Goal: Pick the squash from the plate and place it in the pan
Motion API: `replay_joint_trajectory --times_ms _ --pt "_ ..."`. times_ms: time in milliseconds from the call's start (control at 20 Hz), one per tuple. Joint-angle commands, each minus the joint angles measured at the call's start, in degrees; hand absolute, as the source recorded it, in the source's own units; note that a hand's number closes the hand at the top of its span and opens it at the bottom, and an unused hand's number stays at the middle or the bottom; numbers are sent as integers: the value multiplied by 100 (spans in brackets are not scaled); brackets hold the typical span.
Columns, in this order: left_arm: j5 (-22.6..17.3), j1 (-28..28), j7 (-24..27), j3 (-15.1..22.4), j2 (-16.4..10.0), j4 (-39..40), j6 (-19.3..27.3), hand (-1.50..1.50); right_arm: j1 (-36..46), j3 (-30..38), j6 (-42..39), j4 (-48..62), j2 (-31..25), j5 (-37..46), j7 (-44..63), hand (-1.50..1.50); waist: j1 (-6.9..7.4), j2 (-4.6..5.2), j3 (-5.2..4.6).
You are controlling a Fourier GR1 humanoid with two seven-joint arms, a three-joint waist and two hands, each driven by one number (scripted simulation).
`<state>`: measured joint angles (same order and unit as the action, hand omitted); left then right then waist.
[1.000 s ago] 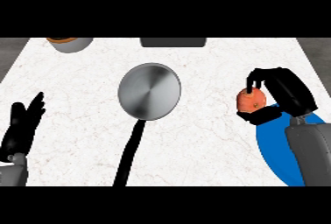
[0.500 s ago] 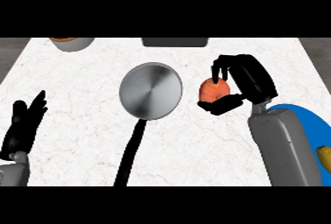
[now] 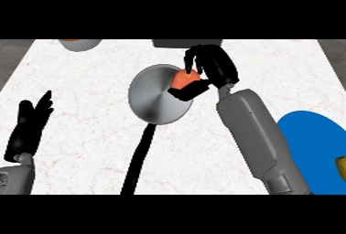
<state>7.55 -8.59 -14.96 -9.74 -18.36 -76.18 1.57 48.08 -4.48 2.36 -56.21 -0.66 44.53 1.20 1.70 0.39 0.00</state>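
Note:
My right hand (image 3: 211, 68) is curled round the orange squash (image 3: 182, 79) and holds it over the right rim of the grey pan (image 3: 157, 95). The fingers and thumb hide much of the squash. The pan's long black handle (image 3: 138, 160) runs down toward the lower edge. The blue plate (image 3: 314, 146) lies at the lower right, partly behind my right forearm. My left hand (image 3: 27, 130) rests open at the left edge, fingers up.
A bowl (image 3: 79, 44) sits at the counter's far left edge. A dark grey object (image 3: 177, 43) is at the far middle edge, just behind my right hand. A yellow item (image 3: 340, 163) shows at the plate's right edge.
My right hand has carried the squash leftward from beside the plate to above the pan's right rim. The plate now shows more fully. The left hand has stayed still.

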Motion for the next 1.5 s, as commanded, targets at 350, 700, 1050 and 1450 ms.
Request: replay_joint_trajectory --times_ms 350,700,1050,1450 --pt "216 -427 58 269 231 242 55 0 1499 -551 1352 3010 65 -1185 -295 150 378 125 1" --pt "260 -654 127 376 256 325 -28 0 1203 -617 1322 3447 66 -2261 -945 150 678 204 10" --pt "274 -709 89 502 346 293 -101 0 1103 -854 1221 3800 66 -2908 -1209 -150 868 226 12" --pt "259 -772 274 478 231 385 -234 0 1256 -631 1587 3653 66 -3744 -1745 -150 1018 255 18"
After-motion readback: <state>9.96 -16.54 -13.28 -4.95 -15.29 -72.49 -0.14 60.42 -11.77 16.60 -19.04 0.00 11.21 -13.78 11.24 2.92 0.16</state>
